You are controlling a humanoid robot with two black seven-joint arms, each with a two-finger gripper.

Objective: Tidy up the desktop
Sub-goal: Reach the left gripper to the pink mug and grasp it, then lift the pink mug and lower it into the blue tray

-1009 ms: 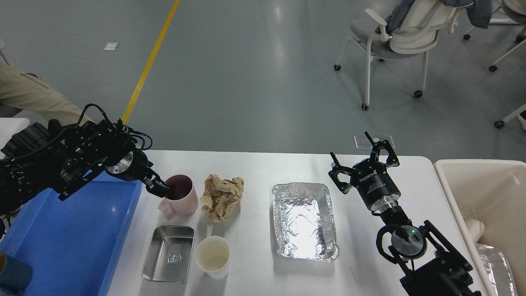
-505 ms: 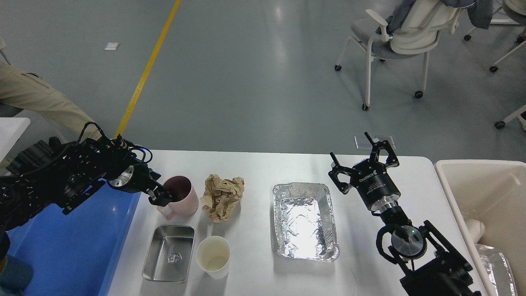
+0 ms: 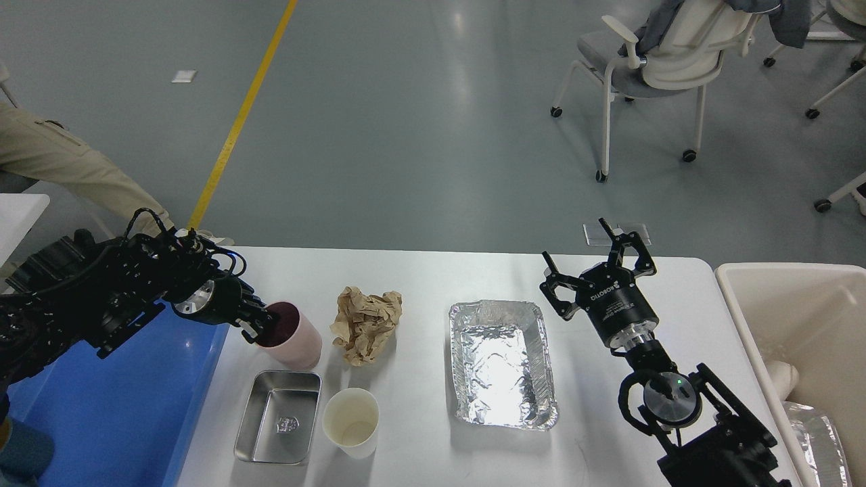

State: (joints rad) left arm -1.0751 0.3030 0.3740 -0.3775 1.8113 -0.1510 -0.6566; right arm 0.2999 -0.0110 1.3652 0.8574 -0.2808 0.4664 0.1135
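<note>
The white desktop holds a pink mug, a crumpled brown paper ball, a steel tray, a white paper cup and a foil tray. My left gripper is shut on the pink mug's left rim, and the mug tilts toward the blue tray. My right gripper is open and empty above the desktop, right of the foil tray.
A blue plastic tray sits at the desktop's left edge, under my left arm. A beige bin stands at the right, holding foil and a white item. Chairs stand on the floor behind. A person's leg shows at far left.
My left gripper has pulled the pink mug leftward toward the blue tray and tilted it, hiding its handle. The right arm has not moved.
</note>
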